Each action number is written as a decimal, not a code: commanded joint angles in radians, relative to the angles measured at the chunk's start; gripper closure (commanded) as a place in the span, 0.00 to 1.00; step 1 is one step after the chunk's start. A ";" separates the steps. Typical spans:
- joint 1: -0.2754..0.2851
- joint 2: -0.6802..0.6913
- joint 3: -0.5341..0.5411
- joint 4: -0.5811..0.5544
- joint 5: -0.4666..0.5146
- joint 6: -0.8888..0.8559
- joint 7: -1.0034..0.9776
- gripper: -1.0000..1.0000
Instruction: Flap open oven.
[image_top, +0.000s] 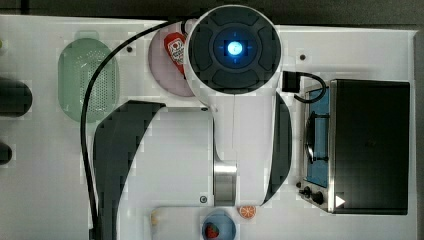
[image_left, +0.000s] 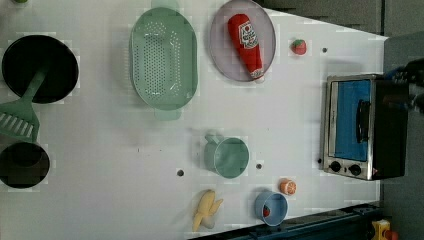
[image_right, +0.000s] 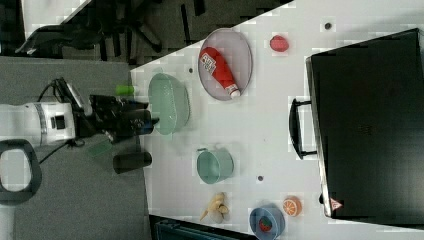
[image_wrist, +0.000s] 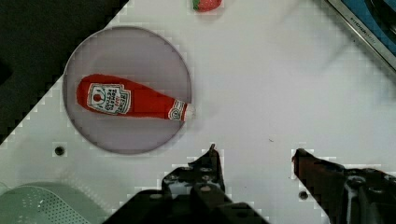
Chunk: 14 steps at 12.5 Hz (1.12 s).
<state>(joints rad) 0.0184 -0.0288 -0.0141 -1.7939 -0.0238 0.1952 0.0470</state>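
The oven (image_left: 365, 125) stands at the left view's right, a black box with a silver front frame. Its blue flap door (image_left: 352, 120) lies flush with the frame, the dark handle (image_left: 363, 121) across it and the knobs (image_left: 345, 168) beside it. From above, the oven's black top (image_top: 370, 145) and the handle (image_top: 310, 135) show. My gripper (image_wrist: 256, 153) hangs open over bare white table, nothing between its fingers (image_wrist: 212, 156). It is apart from the oven, whose corner (image_wrist: 369, 23) shows at the wrist view's edge. In the right view, the gripper (image_right: 147, 121) is far from the oven (image_right: 370, 125).
A purple plate (image_left: 225, 55) holds a ketchup bottle (image_left: 246, 42). A green colander (image_left: 162, 60), green mug (image_left: 227, 157), blue bowl (image_left: 271, 207), orange slice (image_left: 287, 186), banana (image_left: 207, 210) and small red fruit (image_left: 299, 46) lie on the white table (image_left: 125, 165). Black pots (image_left: 40, 67) stand at the left view's left.
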 joint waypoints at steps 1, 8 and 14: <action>-0.016 -0.354 -0.062 -0.176 -0.001 -0.237 -0.106 0.21; -0.016 -0.354 -0.062 -0.176 -0.001 -0.237 -0.106 0.30; -0.019 -0.329 -0.122 -0.182 -0.005 -0.228 -0.123 0.83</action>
<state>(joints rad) 0.0072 -0.3550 -0.1140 -1.9961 -0.0297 -0.0337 -0.0367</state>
